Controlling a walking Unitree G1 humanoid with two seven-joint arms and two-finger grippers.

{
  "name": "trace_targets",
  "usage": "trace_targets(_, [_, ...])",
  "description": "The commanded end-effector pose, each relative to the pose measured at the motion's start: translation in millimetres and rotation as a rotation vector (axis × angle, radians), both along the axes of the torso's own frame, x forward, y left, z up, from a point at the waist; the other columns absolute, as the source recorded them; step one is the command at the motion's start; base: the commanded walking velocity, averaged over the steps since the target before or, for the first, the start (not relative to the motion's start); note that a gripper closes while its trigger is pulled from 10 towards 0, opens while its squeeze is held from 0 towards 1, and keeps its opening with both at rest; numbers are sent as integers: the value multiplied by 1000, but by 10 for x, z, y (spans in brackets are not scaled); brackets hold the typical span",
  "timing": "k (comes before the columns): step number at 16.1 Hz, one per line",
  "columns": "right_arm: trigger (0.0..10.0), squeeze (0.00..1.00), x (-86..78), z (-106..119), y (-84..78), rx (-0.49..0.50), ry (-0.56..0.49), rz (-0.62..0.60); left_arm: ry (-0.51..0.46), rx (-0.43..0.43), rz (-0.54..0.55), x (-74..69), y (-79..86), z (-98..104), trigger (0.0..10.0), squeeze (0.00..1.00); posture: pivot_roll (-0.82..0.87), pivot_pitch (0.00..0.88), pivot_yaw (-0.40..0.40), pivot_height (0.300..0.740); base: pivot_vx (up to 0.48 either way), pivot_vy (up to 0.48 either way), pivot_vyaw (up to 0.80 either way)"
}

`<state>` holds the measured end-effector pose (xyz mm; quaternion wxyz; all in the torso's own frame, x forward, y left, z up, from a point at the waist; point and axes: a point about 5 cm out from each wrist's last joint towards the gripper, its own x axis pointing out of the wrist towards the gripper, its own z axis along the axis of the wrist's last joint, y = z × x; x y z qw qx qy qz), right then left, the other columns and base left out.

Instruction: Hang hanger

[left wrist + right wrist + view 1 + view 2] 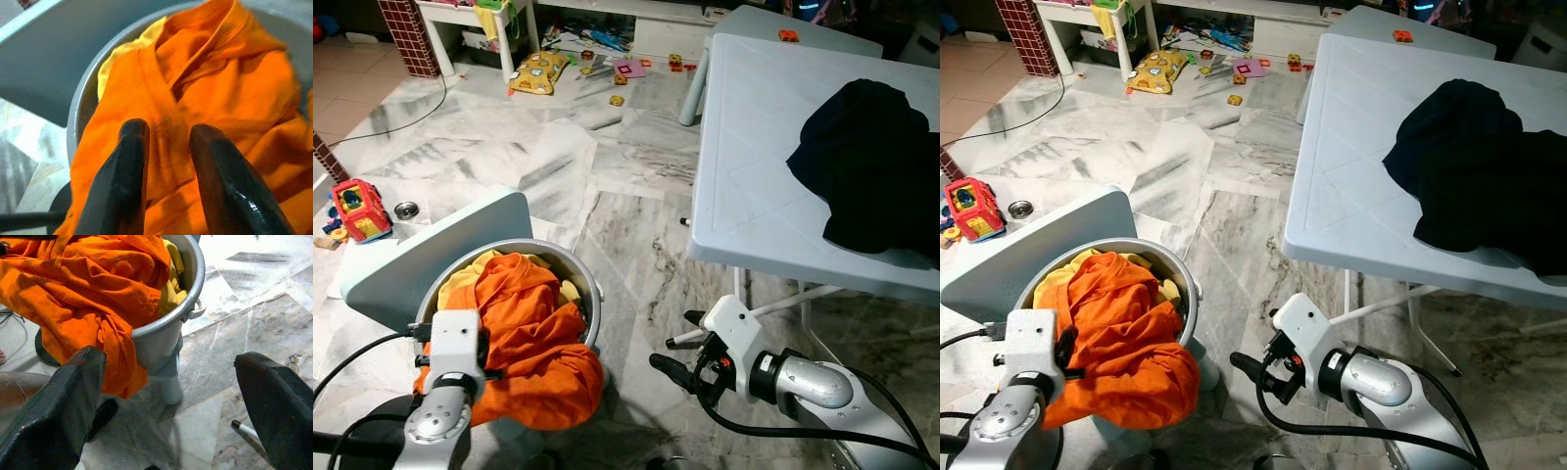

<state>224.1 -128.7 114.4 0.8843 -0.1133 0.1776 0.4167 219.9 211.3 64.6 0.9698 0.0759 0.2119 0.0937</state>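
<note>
Left wrist view: left gripper (168,161) narrowly parted, holding nothing, poised over orange garment (205,93) heaped in metal tub (582,279). Right gripper (176,406) wide, empty, low beside tub. Hanger unseen. Judged step: reaching for clothing. Next: descend, pinch fabric.

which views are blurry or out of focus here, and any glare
Left wrist view: the fingers are soft, close to the lens, the orange cloth slightly blurred. Right wrist view: the fingers are blurred, the metal tub sharp. Eye views: sharp, soft sheen on the marble floor.
</note>
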Motion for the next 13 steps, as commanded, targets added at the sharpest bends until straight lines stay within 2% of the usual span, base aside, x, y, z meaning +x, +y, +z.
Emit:
trace_targets(1, [10000,0,-17,-28,3,-6,12,12,32,-1,-4,0,23,-42,10000,1000,-133,166,-60,740,0,0,0])
trace_targets(8, [10000,0,-24,-20,-2,-11,11,12,66,-3,-68,124,31,-92,10000,1000,-145,168,-59,740,0,0,0])
trace_targets(13, [10000,0,-20,-30,9,-8,16,7,136,17,-80,57,51,-213,10000,1000,-141,168,-57,740,0,0,0])
